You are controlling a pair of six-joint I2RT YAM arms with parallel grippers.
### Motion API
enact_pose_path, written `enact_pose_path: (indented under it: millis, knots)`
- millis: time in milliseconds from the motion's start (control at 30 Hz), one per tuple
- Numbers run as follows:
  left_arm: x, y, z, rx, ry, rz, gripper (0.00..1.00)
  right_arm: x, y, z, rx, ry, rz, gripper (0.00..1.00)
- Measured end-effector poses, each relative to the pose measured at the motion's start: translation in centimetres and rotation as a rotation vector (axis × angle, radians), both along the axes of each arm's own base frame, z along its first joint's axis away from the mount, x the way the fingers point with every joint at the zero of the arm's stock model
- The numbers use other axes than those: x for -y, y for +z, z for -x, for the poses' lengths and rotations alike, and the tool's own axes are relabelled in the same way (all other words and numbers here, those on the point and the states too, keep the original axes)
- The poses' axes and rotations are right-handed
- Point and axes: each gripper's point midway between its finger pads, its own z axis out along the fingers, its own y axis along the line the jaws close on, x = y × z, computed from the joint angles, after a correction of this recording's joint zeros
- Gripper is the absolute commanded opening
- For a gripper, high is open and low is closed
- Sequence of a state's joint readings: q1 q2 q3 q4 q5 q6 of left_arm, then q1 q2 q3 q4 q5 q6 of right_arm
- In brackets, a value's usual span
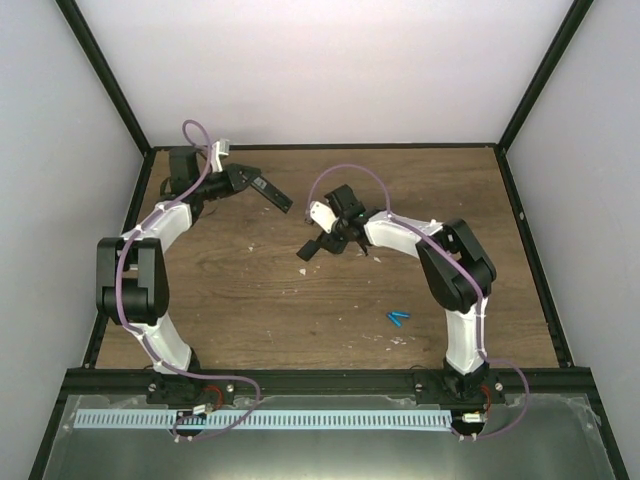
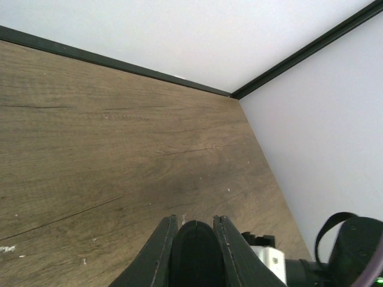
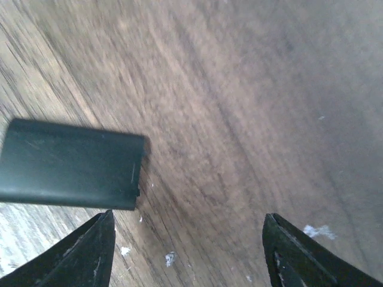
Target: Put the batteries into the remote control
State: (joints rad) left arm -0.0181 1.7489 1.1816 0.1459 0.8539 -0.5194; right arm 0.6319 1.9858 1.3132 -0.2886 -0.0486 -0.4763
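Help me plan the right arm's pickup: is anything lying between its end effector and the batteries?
Nothing visible does. In the top view only bare tabletop separates the open right end effector from the batteries. The flat black piece lies off to its other side.

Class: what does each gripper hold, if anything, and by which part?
Left gripper clamps the remote near one end. Right gripper is open and holds nothing; a black cover is near one fingertip, ungripped.
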Motion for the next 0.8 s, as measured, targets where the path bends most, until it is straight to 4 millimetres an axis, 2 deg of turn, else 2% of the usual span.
enact_pose_path:
  millis: [100,200,367,467,567,667,800]
  knots:
    - [-0.4,0.0,-0.1,0.0,0.009,0.0,0.0,-0.8,2.0,-0.3,0.011,-0.013,-0.056,0.69]
    - [-1.4,0.0,-0.4,-0.001,0.034,0.001,0.0,-2.6,4.5,-0.9,0.048,-0.01,-0.115,0.7]
    - [-4.2,-0.8,-0.9,-0.017,0.105,0.005,0.0,-6.1,6.1,-1.2,0.071,0.01,-0.159,0.72]
    - [-5.9,-1.5,-1.0,-0.036,0.146,0.005,0.0,-7.4,5.1,-1.4,0.06,-0.001,-0.155,0.73]
    - [-6.9,-2.0,-0.7,-0.049,0.17,0.001,0.0,-7.6,3.2,-1.4,0.03,-0.024,-0.123,0.73]
    - [-7.1,-2.0,-0.4,-0.052,0.174,-0.002,0.0,-7.3,1.2,-1.7,0.006,-0.055,-0.084,0.73]
    - [-7.0,-1.7,-0.2,-0.04,0.17,-0.008,0.0,-6.7,-0.3,-1.8,-0.012,-0.086,-0.042,0.73]
